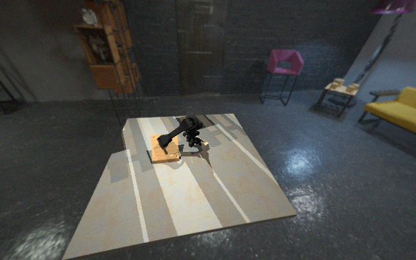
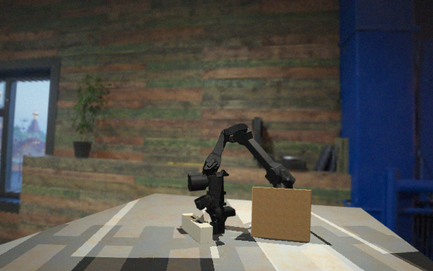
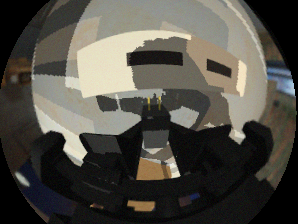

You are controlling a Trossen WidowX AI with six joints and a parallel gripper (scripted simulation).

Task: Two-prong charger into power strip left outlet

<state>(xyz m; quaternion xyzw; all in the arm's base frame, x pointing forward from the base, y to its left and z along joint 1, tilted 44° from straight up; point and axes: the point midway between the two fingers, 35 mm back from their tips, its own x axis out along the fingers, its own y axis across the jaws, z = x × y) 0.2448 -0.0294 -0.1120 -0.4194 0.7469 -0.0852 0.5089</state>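
The cream power strip (image 1: 206, 144) (image 2: 205, 234) (image 3: 102, 67) lies on the table, with dark outlet recesses in its top. In the wrist view the left recess (image 3: 155, 58) is wide and the right recess (image 3: 219, 68) looks smaller. My gripper (image 2: 218, 230) (image 3: 153, 123) is shut on the black charger (image 3: 156, 114), low over the table beside the strip. The charger's two gold prongs (image 3: 159, 103) point toward the strip in the wrist view and show apart from it, below the left recess. The charger is hidden by the fingers in the top and exterior views.
A wooden block (image 1: 165, 156) (image 2: 281, 214) stands at the arm's base, on the other side of the gripper from the strip. The table (image 1: 191, 195) carries striped patches and the arm's shadow.
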